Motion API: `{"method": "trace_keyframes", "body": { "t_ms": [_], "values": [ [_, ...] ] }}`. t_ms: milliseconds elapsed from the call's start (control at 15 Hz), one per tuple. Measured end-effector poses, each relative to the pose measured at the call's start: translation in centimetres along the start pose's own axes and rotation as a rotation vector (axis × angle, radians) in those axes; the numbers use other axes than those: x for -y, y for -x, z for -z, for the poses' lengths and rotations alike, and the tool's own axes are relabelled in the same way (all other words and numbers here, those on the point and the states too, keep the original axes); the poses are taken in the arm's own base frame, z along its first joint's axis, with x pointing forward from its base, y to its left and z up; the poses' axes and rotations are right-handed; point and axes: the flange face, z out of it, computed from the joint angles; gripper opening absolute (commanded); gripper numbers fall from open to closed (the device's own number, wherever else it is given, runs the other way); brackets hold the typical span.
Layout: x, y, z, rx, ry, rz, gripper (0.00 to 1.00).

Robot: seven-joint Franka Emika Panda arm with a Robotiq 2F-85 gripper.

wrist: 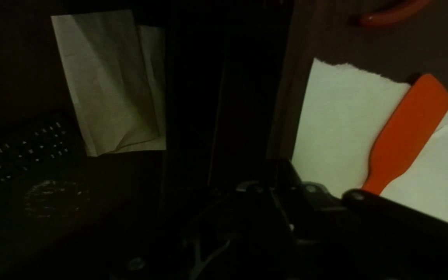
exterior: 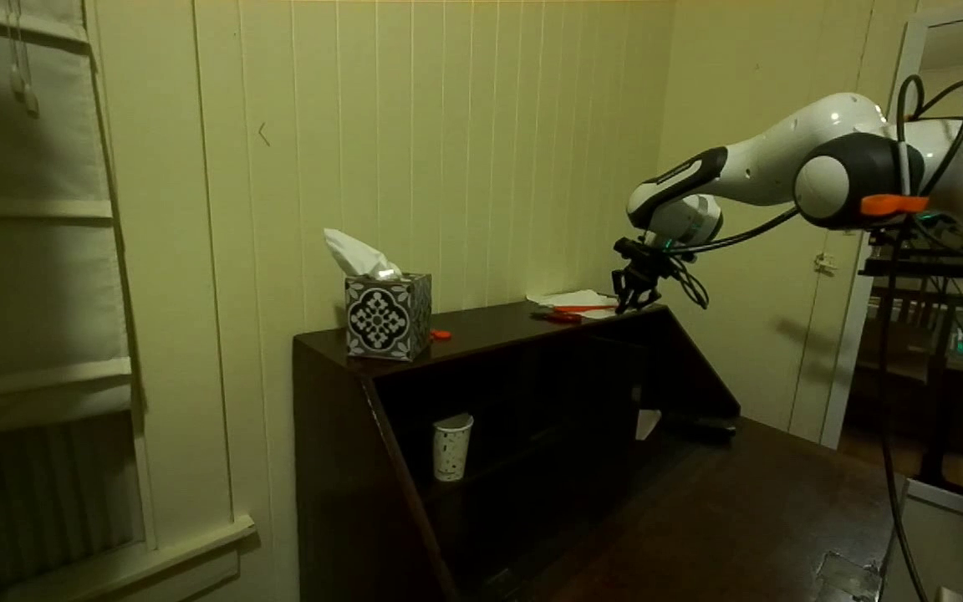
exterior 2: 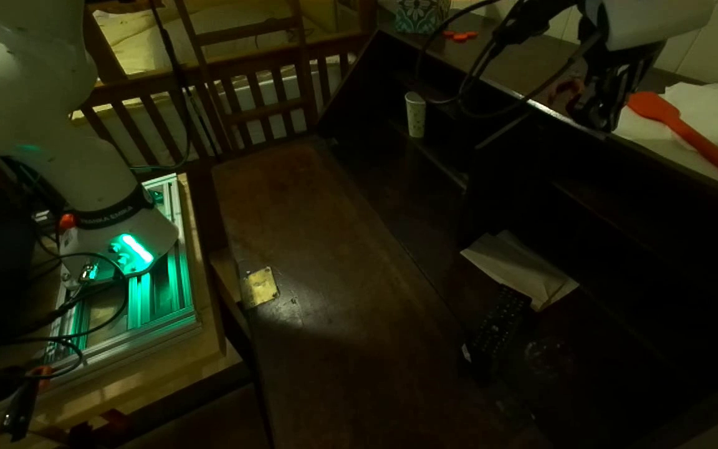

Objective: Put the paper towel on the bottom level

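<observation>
Claw [exterior: 638, 303], too dark to read, partly hides the paper towel [wrist: 335, 124].

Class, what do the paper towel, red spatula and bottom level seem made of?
The paper towel looks like matte paper, with a ragged edge; the red spatula, smooth plastic or silicone, evenly coloured; the bottom level, probably varnished wood, brown, softly shining and scuffed.

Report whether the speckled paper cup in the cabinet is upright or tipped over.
Upright: in both exterior views, the speckled paper cup stands with its narrower base down and its wider rim up.
</observation>
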Motion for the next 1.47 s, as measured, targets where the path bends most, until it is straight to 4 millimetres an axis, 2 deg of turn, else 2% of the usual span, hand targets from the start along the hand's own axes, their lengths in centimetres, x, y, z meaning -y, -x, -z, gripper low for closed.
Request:
{"method": "trace_keyframes", "body": {
  "t_ms": [67,133,200,267,867,1467],
  "values": [
    [-0.1,-0.1,0.5,0.001,0.002,0.0,0.01],
    [0.0,-0.1,0.9,-0.004,-0.005,0.003,0.3],
    [0.1,-0.2,1.1,-0.007,-0.011,0.003,0.31],
    [0.2,-0.1,1.3,-0.009,-0.014,0.003,0.36],
    [0.9,0.4,0.4,-0.017,0.1,-0.013,0.98],
    [1.7,-0.2,-3.0,-0.003,0.131,-0.013,1.0]
  ]
}}
